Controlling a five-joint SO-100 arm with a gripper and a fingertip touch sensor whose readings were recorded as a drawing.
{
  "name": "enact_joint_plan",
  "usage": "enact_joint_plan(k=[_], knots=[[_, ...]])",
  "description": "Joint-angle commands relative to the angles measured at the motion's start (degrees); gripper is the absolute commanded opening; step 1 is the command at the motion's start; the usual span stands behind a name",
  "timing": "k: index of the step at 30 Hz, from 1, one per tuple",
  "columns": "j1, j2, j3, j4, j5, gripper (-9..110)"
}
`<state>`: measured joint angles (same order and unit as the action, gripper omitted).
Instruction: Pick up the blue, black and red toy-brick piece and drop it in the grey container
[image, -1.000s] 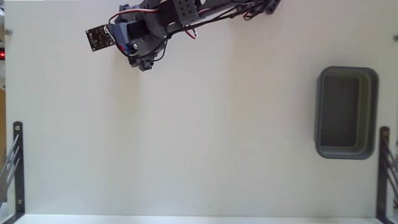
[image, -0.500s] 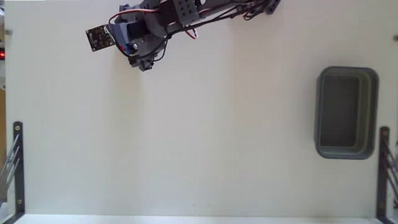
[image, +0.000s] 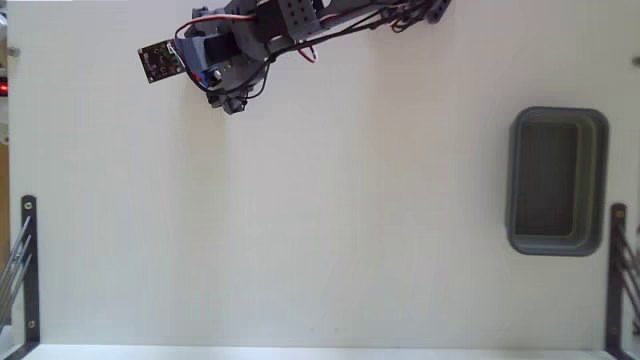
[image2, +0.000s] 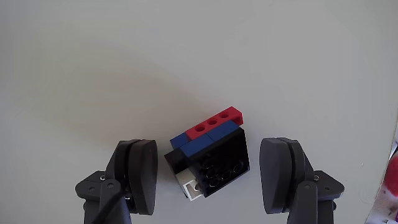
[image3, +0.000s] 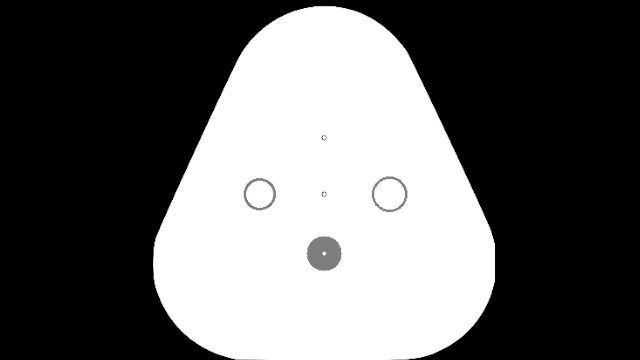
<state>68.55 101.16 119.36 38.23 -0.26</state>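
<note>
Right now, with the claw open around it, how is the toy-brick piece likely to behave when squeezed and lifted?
The toy-brick piece looks like stiff plastic, so it probably won't deform. It sits skewed between the fingers, so it may twist as the claw shuts. Its stacked layers might separate if pinched unevenly. It is flat and blocky, so it is unlikely to roll.

No text, label, brand, number or sign can be read in either the fixed view or the wrist view. The toy-brick piece (image2: 210, 154) shows only plain blue, red, black and white faces with studs, and the grey container (image: 557, 181) near the table's right edge in the fixed view carries no marking. The small dark circuit board (image: 159, 62) on the arm near the table's top edge is too small and blurred to tell whether anything is printed on it.
</note>
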Motion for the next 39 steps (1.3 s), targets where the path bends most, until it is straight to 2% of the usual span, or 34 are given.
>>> enact_joint_plan(k=[1, 39], knots=[[0.7, 1.2, 0.0, -0.9, 0.3, 101], [0.7, 1.2, 0.0, -0.9, 0.3, 90]])
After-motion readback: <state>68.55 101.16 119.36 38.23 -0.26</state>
